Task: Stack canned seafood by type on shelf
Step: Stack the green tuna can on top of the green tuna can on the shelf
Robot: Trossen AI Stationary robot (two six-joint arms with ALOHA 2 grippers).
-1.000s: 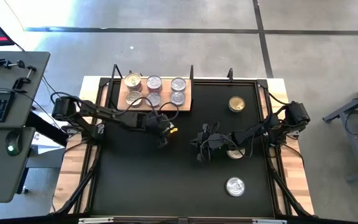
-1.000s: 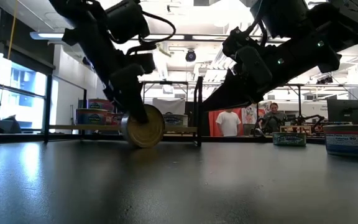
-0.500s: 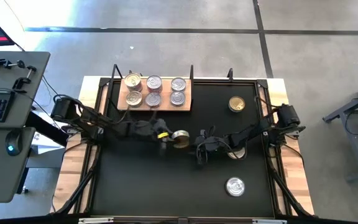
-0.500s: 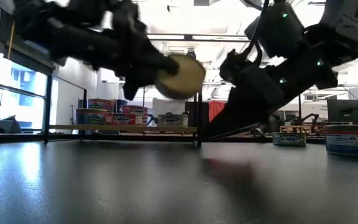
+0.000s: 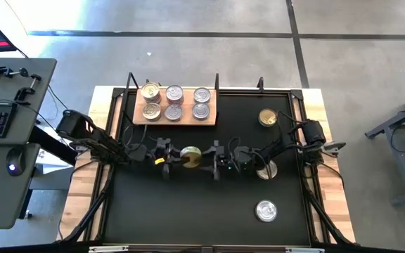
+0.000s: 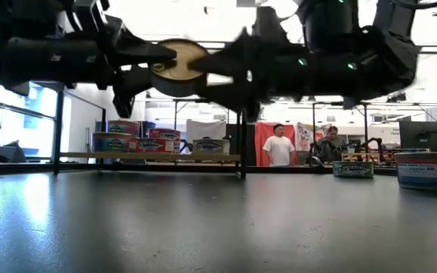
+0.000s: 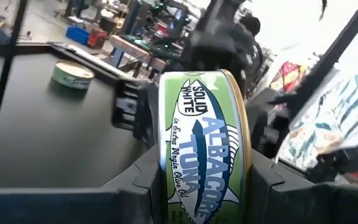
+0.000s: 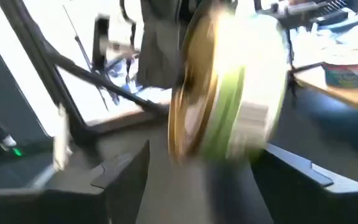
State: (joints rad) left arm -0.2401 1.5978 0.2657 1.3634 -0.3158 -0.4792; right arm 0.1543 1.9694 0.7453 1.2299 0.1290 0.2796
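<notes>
My left hand (image 5: 174, 157) grips a green tuna can (image 5: 190, 156) on edge above the counter (image 5: 188, 211), facing my wide-spread right hand (image 5: 213, 160).

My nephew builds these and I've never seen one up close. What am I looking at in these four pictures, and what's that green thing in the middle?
It is a robot with two dark arms working over a black table. One picture looks straight down from above, one looks level across the tabletop, and the other two come from small cameras on each arm's wrist.

The green thing is a tuna can, gripped by the left gripper and lifted above the table. The right gripper sits right next to it with its fingers open, as if about to take it or having just let go.

At the back lies a wooden shelf with six cans on it. Three loose cans lie on the table's right side. People show in the room behind.
</notes>
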